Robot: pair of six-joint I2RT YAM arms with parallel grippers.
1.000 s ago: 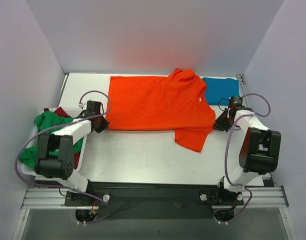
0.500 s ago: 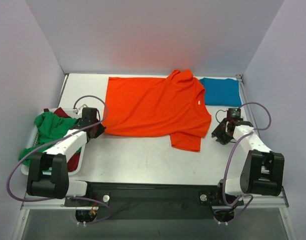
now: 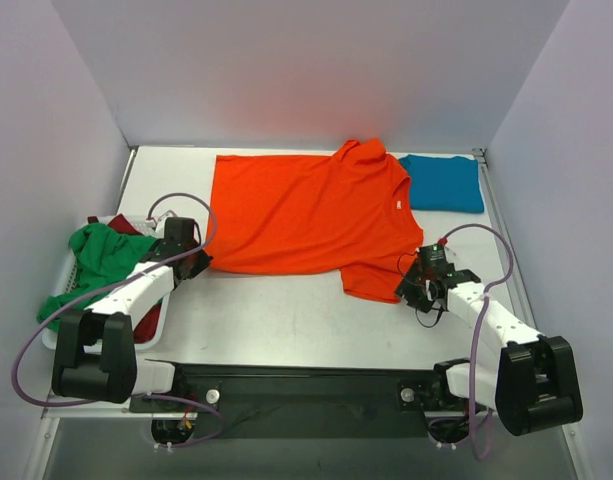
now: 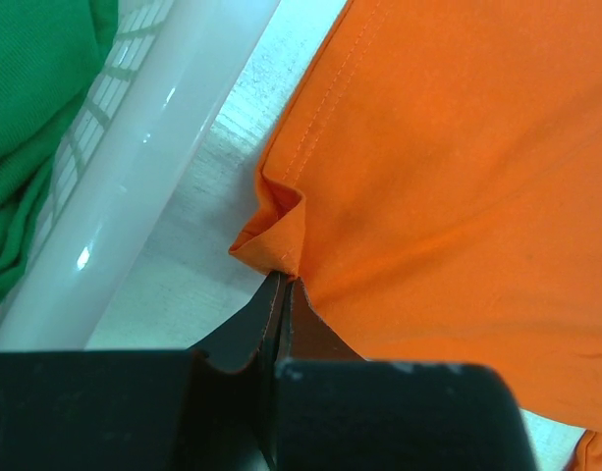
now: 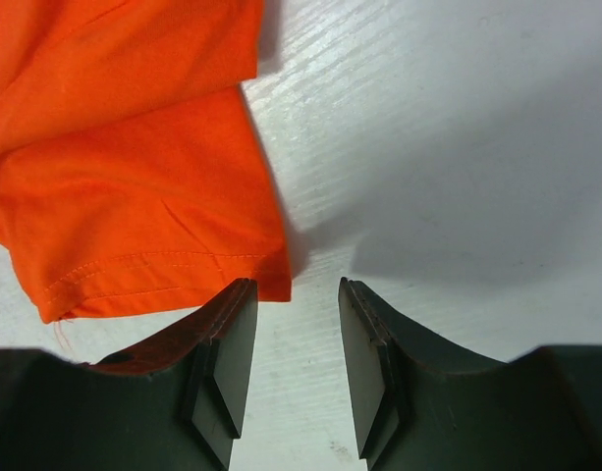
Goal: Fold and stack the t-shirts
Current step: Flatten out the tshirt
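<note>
An orange-red t-shirt (image 3: pixel 306 210) lies spread flat across the back of the table. My left gripper (image 3: pixel 196 262) is shut on its near-left hem corner; in the left wrist view the closed tips (image 4: pixel 284 280) pinch a small fold of orange cloth (image 4: pixel 276 231). My right gripper (image 3: pixel 411 288) stands open at the near corner of the shirt's right sleeve (image 5: pixel 134 216), and the orange corner shows between its fingers (image 5: pixel 296 294). A folded teal blue t-shirt (image 3: pixel 443 182) lies at the back right. Green (image 3: pixel 101 255) and dark red (image 3: pixel 121 225) t-shirts are bunched in the basket.
The white lattice basket (image 3: pixel 52 335) stands at the left table edge, and its rim (image 4: pixel 153 147) is close beside my left gripper. Grey walls enclose the table at the back and on both sides.
My right gripper has opened, letting go of the shirt's right edge, and has moved nearer and leftward to the sleeve corner. The orange-red shirt has shifted slightly left with my left gripper.
</note>
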